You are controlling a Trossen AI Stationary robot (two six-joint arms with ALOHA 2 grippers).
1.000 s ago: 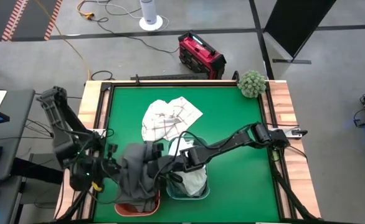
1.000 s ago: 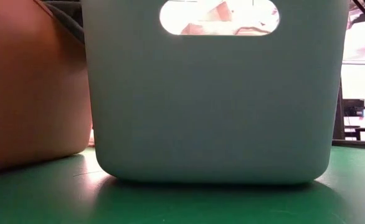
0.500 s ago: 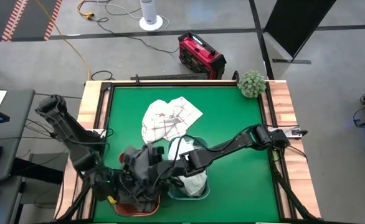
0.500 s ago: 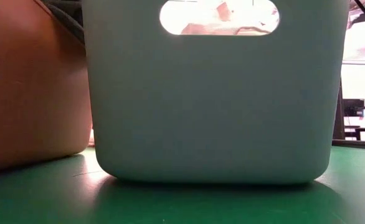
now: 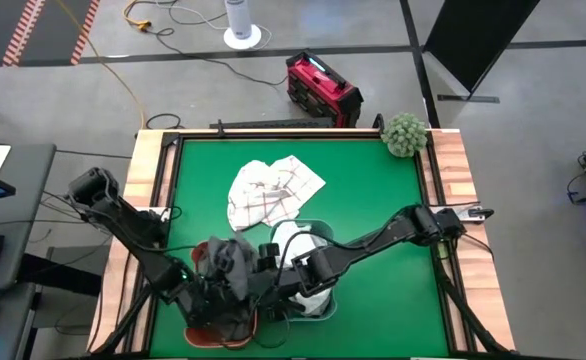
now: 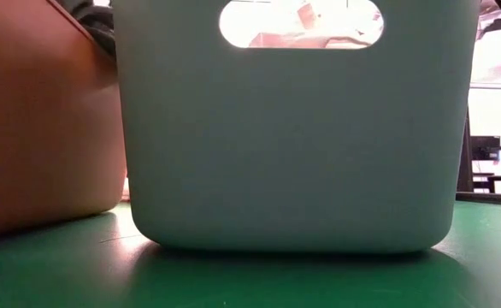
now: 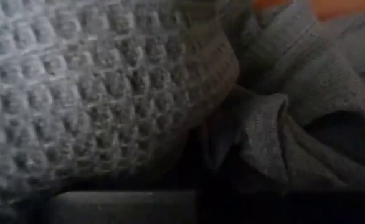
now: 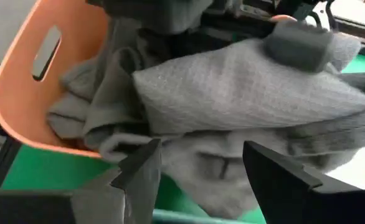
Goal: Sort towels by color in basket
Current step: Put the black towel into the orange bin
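While the left gripper (image 5: 225,283) stays clamped on the grey waffle towel (image 5: 231,262) above the orange basket (image 8: 33,68), lower it fully before releasing; right gripper (image 8: 198,168) waits open beside.

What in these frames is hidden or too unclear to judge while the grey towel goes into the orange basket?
- Left gripper: high view, buried under the grey towel; left wrist view shows only cloth.
- Orange basket: high view, contents covered by arm and towel; right wrist view shows its rim and grey folds inside.
- Pale basket: fills the low view, blocking the table behind it.
- Right gripper: open, though whether it touches cloth is unclear.
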